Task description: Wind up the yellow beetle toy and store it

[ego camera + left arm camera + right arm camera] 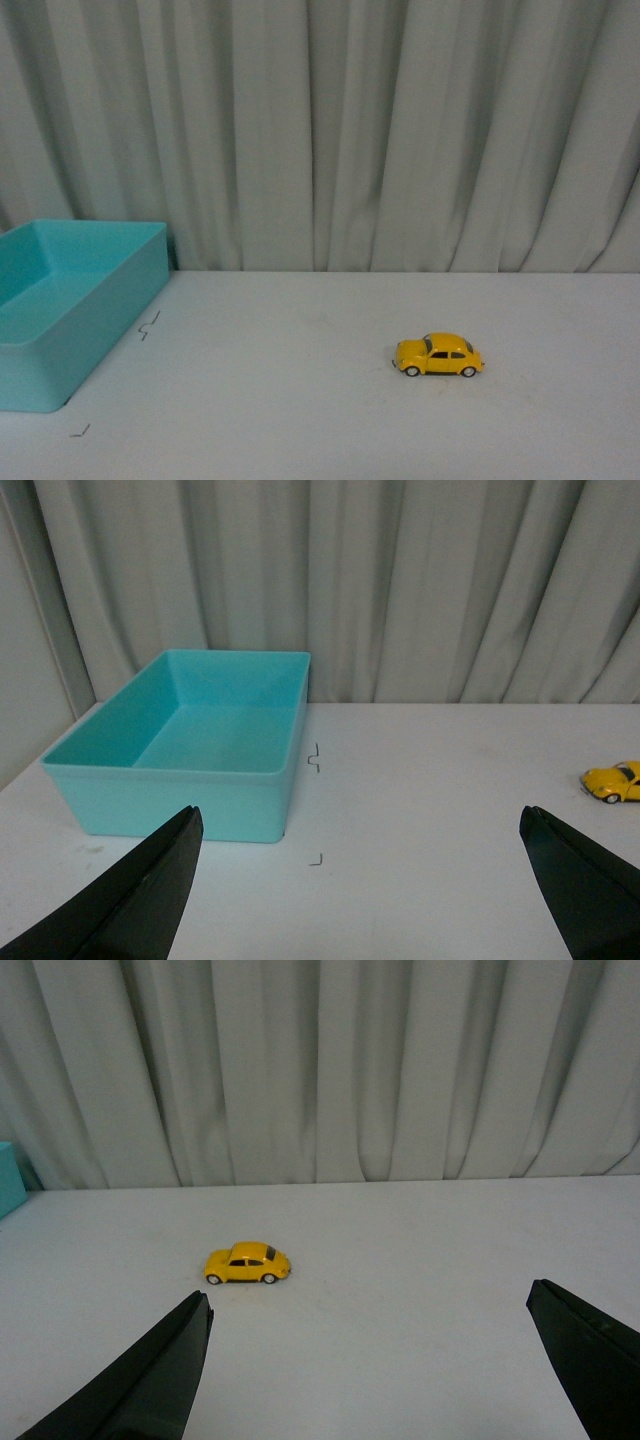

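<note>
Holding the right claw [367, 1295] spread wide over the surface [300, 420], pinching nothing. Holding the left claw [360, 815] spread equally wide, likewise empty, facing the teal bin [180, 800].

Resting on its wheels ahead of the right claw: the yellow beetle toy [248, 1264], well apart from the bin, on the bin's right-hand side. Lying side-on to the robot, long axis running toward the bin, nose seemingly pointing at it.

Sitting slightly bin-ward of the right claw's centre line, so probably calling for a forward reach with a small shift toward the bin. Showing only at the very edge of the left wrist view; judging the right arm the nearer.

Hanging beyond bin and toy: a pale pleated curtain [320, 130].
</note>
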You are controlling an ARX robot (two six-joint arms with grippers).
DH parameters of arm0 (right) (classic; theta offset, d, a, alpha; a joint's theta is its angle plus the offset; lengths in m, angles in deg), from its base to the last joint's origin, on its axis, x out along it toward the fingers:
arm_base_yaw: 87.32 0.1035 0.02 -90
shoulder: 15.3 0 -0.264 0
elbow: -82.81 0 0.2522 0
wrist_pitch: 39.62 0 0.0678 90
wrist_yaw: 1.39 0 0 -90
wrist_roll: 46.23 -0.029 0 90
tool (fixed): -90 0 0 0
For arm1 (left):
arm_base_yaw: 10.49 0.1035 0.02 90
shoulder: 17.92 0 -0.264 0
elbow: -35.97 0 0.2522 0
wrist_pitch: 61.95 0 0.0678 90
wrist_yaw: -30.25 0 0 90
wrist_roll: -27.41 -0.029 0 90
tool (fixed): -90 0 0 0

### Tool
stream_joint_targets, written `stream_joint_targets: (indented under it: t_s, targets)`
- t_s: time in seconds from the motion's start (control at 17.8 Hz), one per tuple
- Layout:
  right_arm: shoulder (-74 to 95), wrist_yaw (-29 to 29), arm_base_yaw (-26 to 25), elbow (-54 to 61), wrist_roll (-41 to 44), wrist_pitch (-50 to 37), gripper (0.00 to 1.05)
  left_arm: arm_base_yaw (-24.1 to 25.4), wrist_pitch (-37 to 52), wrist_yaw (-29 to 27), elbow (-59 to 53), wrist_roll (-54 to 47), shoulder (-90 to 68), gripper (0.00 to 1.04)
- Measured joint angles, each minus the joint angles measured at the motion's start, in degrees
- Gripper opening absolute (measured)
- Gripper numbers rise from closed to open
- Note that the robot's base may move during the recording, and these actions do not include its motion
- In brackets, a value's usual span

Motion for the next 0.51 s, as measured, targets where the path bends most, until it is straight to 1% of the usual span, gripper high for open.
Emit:
stream_joint_targets:
  t_s: [0.51]
  targets:
    - [0.0, 0.0, 0.0, 0.0, 0.0, 0.0, 0.98, 0.0, 0.0, 0.0, 0.0, 0.0, 0.0, 0.98]
